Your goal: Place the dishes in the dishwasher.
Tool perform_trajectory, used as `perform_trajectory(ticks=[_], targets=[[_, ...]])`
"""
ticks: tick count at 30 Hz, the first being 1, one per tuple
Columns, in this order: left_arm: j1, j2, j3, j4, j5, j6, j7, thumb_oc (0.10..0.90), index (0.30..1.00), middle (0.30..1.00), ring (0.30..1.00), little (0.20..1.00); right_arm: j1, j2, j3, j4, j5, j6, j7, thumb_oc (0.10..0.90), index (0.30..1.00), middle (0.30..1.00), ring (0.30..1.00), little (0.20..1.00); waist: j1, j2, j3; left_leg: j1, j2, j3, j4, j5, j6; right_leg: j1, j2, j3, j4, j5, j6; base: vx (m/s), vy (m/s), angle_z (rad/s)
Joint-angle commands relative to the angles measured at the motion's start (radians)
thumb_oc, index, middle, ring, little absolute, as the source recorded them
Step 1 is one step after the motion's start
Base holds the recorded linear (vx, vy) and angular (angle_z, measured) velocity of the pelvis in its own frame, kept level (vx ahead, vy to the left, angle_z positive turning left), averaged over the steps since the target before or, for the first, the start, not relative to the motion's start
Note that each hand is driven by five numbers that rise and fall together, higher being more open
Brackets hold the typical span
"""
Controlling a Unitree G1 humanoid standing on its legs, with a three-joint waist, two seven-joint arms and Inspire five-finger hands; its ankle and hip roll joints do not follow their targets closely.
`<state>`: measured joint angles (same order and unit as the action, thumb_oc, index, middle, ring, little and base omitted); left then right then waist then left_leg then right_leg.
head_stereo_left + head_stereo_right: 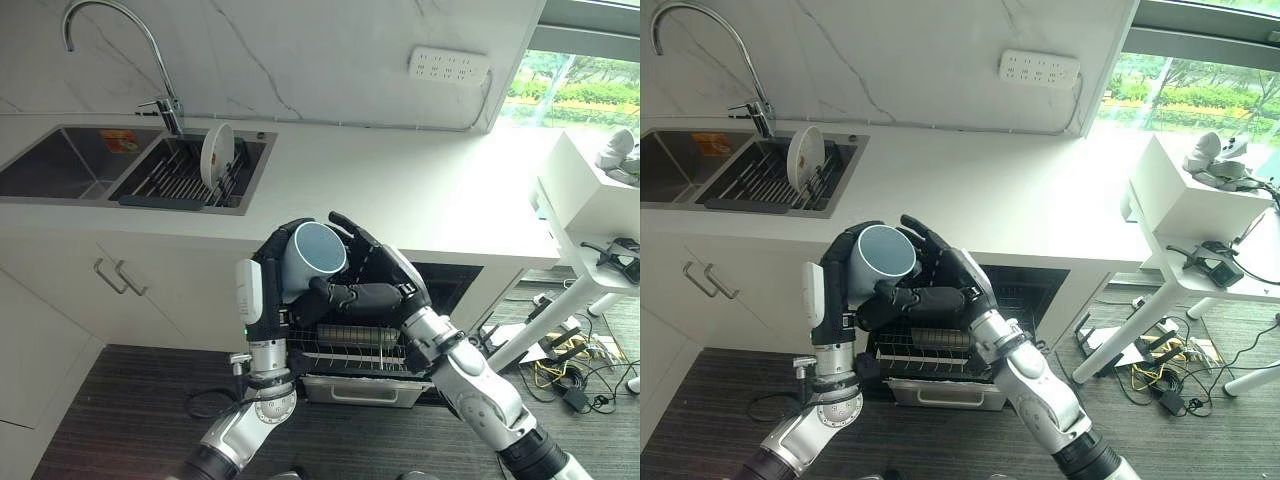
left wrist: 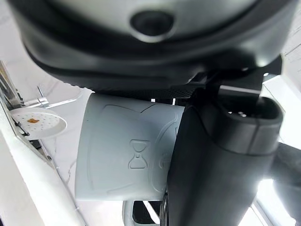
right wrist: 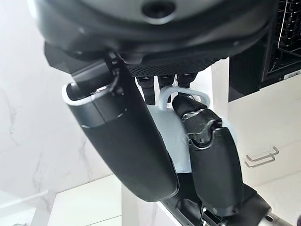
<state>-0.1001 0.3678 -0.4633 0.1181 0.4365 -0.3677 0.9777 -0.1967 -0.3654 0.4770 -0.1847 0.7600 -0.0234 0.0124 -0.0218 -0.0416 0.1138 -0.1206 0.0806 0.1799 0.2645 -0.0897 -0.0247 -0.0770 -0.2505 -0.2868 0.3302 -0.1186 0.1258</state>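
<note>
A pale blue-grey mug (image 1: 318, 250) hangs tilted above the open dishwasher rack (image 1: 350, 345), its mouth facing up and back. My left hand (image 1: 268, 262) curls round its left side; the left wrist view shows the thumb (image 2: 211, 160) pressed on the mug's embossed wall (image 2: 122, 150). My right hand (image 1: 375, 285) is held open at its right, thumb lying across the underside and fingers rising behind it. In the right wrist view the mug's handle (image 3: 181, 92) sits by the right hand's fingers (image 3: 211, 155). A white plate (image 1: 217, 155) stands upright in the sink rack.
A double sink (image 1: 60, 160) with a tall faucet (image 1: 160, 70) is set in the white counter (image 1: 400, 190) at the back left. Cabinet doors with handles (image 1: 120, 278) lie left of the dishwasher. A white side table (image 1: 590, 200) and floor cables (image 1: 570, 370) are on the right.
</note>
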Motion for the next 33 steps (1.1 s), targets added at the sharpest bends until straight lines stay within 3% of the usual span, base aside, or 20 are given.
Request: perform_trajectory(ticks=[1,25,33], targets=[[-0.153,-0.016,-0.007,-0.075,0.016,-0.053,0.062,0.400,0.300,0.300,0.300,0.300,-0.110,0.068,0.049,-0.047,0.045,-0.090,0.045,0.800,0.900,0.900,0.900,0.900,0.013,-0.022,-0.027,0.077,0.041,0.047,0.035,-0.162,-0.005,0.004,0.014,0.057,-0.030,-0.030,0.049,0.00,0.000,0.00],[-0.164,-0.029,-0.053,-0.035,-0.021,-0.054,0.040,0.400,0.300,0.300,0.300,0.300,-0.156,0.091,0.122,-0.038,0.035,-0.125,0.040,0.800,0.900,0.900,0.900,0.900,0.027,-0.024,-0.017,0.078,0.038,0.043,0.035,-0.162,-0.001,0.005,0.011,0.053,-0.030,-0.027,0.050,0.00,0.000,0.00],[-0.149,-0.032,-0.066,-0.021,-0.025,-0.051,0.034,0.400,0.300,0.300,0.300,0.300,-0.166,0.108,0.106,-0.047,0.030,-0.226,-0.027,0.800,0.900,0.900,0.900,0.900,0.033,-0.021,-0.011,0.077,0.037,0.044,0.035,-0.162,0.001,0.001,0.008,0.048,-0.030,-0.024,0.051,0.00,-0.002,0.02]])
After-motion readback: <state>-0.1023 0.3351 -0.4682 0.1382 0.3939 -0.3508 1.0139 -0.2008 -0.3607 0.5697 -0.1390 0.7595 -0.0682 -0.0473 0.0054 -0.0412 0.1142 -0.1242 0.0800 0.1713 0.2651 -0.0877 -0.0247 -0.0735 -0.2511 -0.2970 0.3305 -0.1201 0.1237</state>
